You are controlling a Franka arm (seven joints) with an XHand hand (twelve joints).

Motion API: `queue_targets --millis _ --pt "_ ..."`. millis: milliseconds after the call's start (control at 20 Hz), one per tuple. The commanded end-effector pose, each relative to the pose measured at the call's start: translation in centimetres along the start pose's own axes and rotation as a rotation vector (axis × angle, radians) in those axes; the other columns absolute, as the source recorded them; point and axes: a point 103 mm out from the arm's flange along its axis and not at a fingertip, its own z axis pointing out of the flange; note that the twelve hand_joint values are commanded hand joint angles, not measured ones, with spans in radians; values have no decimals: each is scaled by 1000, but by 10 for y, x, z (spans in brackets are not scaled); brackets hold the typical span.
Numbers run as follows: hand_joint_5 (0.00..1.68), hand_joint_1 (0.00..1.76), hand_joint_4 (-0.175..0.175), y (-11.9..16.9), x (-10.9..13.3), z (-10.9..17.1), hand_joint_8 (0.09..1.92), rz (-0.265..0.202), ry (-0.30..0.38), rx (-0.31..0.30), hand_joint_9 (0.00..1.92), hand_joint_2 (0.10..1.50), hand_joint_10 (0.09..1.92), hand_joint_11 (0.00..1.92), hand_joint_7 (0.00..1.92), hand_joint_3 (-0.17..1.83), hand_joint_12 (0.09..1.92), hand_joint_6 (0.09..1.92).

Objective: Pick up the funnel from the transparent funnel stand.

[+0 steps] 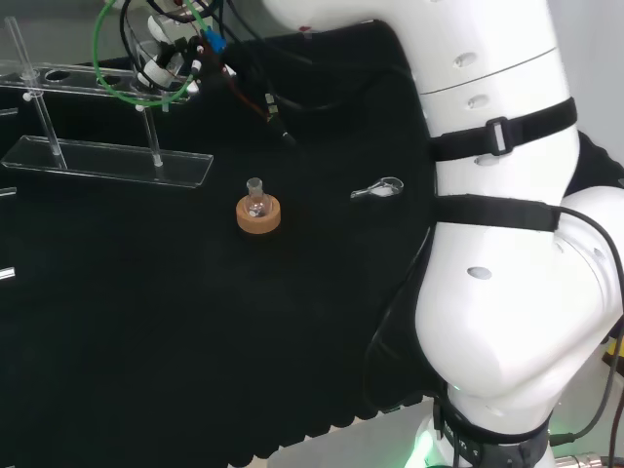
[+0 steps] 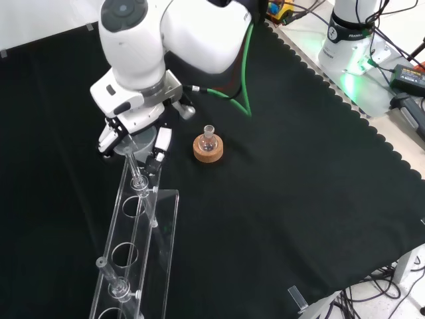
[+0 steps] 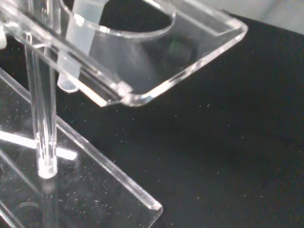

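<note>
Front view has my hand (image 2: 136, 136) at the end of the clear funnel stand (image 2: 143, 232), can't tell how my fingers sit, and a sideways bump could tip it with the funnel (image 3: 78, 42).

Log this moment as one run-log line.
phase: grasp | hand: at stand's end | funnel: seated in funnel stand | flask: on cork ring, untouched

Clear, glossy plastic funnel stand (image 2: 136, 246) with smooth rods; matt black cloth (image 2: 279, 199) over the table; a rough cork ring (image 2: 208, 149) holding a small glass flask (image 2: 208, 135).
</note>
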Motion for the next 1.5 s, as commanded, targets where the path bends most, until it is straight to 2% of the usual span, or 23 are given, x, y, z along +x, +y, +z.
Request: queue_targets --millis 50,100,200,300,500,650,800,900,1000,1150,1250,1400,1500 --pt "850 1011 2 -16 -20 -52 1641 54 -55 -110 1642 1036 1330 1920 1088 224 1304 1223" --pt "865 1018 24 -19 -23 -59 1641 59 -59 -124 1643 1045 1331 1920 1090 224 1306 1213" --pt "878 1024 40 -22 -24 -72 1641 60 -68 -148 1646 1051 1332 1920 1092 223 1309 1205" --pt "882 1026 43 -28 -24 -84 1641 61 -83 -167 1650 1053 1335 1920 1096 221 1313 1201" --pt "888 1027 47 -49 -40 -109 1638 82 -131 -192 1655 1051 1341 1920 1106 219 1322 1193" --pt "892 1028 50 -76 -46 -136 1635 104 -146 -228 1660 1049 1346 1920 1113 220 1327 1189" --pt "899 1026 61 -112 -59 -157 1626 147 -152 -231 1664 1043 1353 1920 1124 223 1335 1178" --pt "903 1025 66 -137 -70 -167 1623 198 -160 -226 1666 1040 1356 1920 1130 226 1337 1173" --pt "905 1025 70 -158 -81 -173 1621 209 -165 -230 1668 1037 1358 1920 1133 228 1340 1170" --pt "907 1024 73 -185 -95 -177 1618 188 -167 -245 1671 1035 1361 1920 1137 231 1343 1168" --pt "910 1024 79 -214 -115 -175 1614 141 -178 -253 1675 1030 1363 1920 1141 238 1344 1165" --pt "916 1024 84 -234 -131 -171 1607 76 -181 -261 1680 1015 1364 1920 1149 263 1346 1160" --pt "920 1025 86 -242 -135 -170 1604 56 -168 -265 1687 1002 1365 1920 1154 287 1347 1159"
